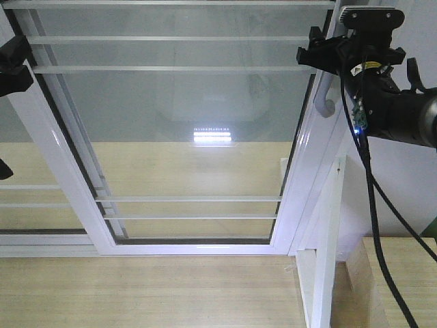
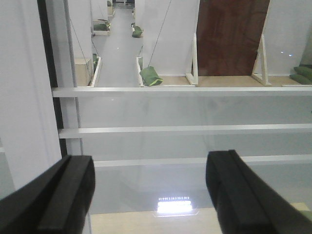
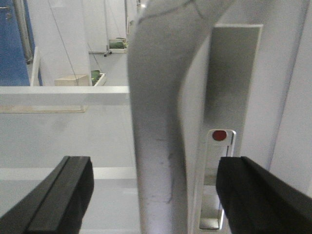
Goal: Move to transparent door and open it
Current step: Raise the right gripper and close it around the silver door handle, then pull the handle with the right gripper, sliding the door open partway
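The transparent door (image 1: 184, 123) fills the front view: clear glass in a white frame with thin white horizontal bars. Its curved grey pull handle (image 1: 321, 96) runs down the right stile. My right gripper (image 1: 316, 53) is at the top of that handle. In the right wrist view the handle (image 3: 158, 146) stands between the spread black fingers (image 3: 63, 195), with a gap on each side; my right gripper (image 3: 153, 195) is open. My left gripper (image 1: 12, 65) shows at the left edge, by the door's left stile. In the left wrist view my left gripper (image 2: 151, 190) is open and faces the barred glass (image 2: 195, 109), holding nothing.
A second white-framed glass panel (image 1: 34, 195) overlaps behind the door on the left. A lock plate with a red dot (image 3: 219, 136) sits beside the handle. A white post (image 1: 326, 246) and a wooden ledge (image 1: 403, 273) stand low right. A black cable (image 1: 374, 219) hangs from the right arm.
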### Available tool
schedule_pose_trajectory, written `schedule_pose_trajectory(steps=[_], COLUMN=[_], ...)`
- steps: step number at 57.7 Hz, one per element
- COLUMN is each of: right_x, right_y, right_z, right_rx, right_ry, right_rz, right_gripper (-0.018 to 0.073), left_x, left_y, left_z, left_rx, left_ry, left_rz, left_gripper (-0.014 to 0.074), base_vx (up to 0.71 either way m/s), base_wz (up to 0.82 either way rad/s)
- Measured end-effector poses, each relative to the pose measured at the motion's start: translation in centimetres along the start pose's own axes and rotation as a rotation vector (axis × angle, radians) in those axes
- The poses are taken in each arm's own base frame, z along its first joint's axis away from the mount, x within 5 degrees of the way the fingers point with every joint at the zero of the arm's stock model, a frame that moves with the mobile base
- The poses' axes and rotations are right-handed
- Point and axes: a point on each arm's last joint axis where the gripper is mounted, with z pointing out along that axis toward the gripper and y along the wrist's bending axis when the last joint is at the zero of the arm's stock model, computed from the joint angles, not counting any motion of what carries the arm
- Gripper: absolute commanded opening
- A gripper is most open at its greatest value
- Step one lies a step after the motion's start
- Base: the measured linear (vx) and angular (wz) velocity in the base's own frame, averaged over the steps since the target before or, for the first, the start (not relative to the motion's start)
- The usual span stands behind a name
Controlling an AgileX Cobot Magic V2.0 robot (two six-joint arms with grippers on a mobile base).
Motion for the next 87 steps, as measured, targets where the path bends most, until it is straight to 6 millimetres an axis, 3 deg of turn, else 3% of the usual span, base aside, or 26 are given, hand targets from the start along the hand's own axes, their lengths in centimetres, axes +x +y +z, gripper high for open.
schedule_pose_trajectory(steps=[10, 24, 30, 53, 87], right_x=[0.3, 0.3, 0.3, 0.4, 0.4], right_y=[0.0, 0.1, 0.1, 0.7, 6.3], right_z=[0.6, 0.7, 0.7, 0.7, -0.5], right_rx=[0.012, 0.008, -0.007, -0.079, -0.221], right_ry=[0.003, 0.002, 0.001, 0.002, -0.010], right_rz=[0.006, -0.001, -0.021, -0.020, -0.032], right_gripper=[0.0475, 0.0225, 0.0162, 0.0200, 0.0210], left_x=[0.0, 0.0, 0.0, 0.0, 0.2], left_y=[0.0, 0.0, 0.0, 0.0, 0.0], left_z=[0.0, 0.0, 0.0, 0.0, 0.0], left_rx=[0.000, 0.000, 0.000, 0.000, 0.002], left_ry=[0.000, 0.000, 0.000, 0.000, 0.024], left_rz=[0.000, 0.000, 0.000, 0.000, 0.001], left_gripper=[0.0586, 0.0586, 0.0586, 0.0586, 0.0586], base_vx=[0.00, 0.00, 0.00, 0.00, 0.00], base_wz=[0.00, 0.00, 0.00, 0.00, 0.00])
